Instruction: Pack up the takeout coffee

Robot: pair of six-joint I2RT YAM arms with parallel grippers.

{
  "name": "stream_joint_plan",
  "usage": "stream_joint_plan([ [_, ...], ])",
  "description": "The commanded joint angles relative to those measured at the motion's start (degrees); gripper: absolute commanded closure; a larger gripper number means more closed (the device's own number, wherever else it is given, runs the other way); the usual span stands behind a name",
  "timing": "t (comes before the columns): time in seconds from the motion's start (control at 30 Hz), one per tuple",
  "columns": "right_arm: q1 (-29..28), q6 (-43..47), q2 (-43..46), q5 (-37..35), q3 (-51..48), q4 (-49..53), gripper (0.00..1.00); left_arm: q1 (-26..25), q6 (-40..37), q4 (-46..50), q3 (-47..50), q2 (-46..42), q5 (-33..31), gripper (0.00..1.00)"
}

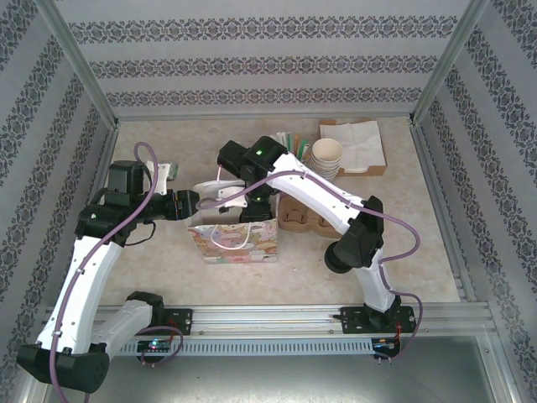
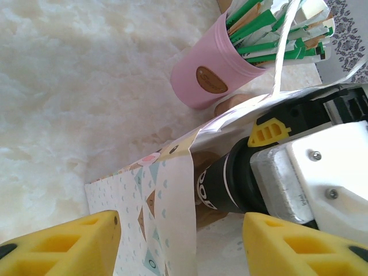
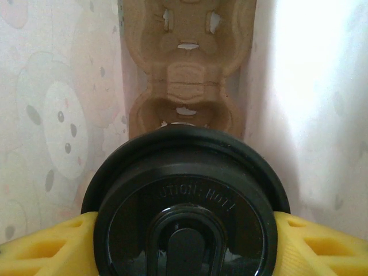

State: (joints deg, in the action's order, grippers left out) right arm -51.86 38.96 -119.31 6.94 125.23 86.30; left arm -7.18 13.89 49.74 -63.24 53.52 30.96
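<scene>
Top view: patterned paper bag (image 1: 239, 245) upright on pale marbled counter (image 1: 168, 281), between the two arms. Right hand (image 3: 184, 230) down in the bag's mouth, yellow fingers (image 3: 46, 247) pressed against opposite sides of the takeout coffee (image 3: 184, 190), pinching it at the round black lid. Cup upright, lid facing the wrist camera, raised lettering and sip flap legible. Coffee inside the bag, between a bear-printed wall on one side and a bright plain wall on the other. Beyond the lid, between the same walls, a brown pulp carrier (image 3: 187, 75), round holes showing; cup touching it or not, cannot tell. From left wrist: dark cup side with white print visible past the bag's rim, white-bodied right hand clamped on it. Left hand (image 2: 181, 230) at the bag's left end, fingers spread apart, bag's top edge and a white strip (image 2: 175, 207) standing in the gap between them. Past the bag, a pink cup (image 2: 215, 75) packed with green-and-white packets. Far side of counter, right: stack of cream paper cups (image 1: 327, 158) just beside a brown tray of white napkins (image 1: 357, 143).
</scene>
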Motion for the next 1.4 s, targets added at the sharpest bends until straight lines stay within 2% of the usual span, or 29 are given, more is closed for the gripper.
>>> stream_joint_plan([
  [0.0,0.1,0.2,1.5,0.1,-1.9,-1.5,0.35,-0.7,-0.3,-0.1,0.4,-0.3,-0.8,0.41],
  [0.9,0.2,-0.3,7.3,3.9,-15.3,-11.1,0.35,-0.7,0.3,0.0,1.2,0.1,-2.7,0.42],
  [1.37,-0.2,-1.6,6.6,4.5,-19.4,-12.8,0.36,-0.7,0.4,0.1,2.1,0.4,-3.1,0.43],
])
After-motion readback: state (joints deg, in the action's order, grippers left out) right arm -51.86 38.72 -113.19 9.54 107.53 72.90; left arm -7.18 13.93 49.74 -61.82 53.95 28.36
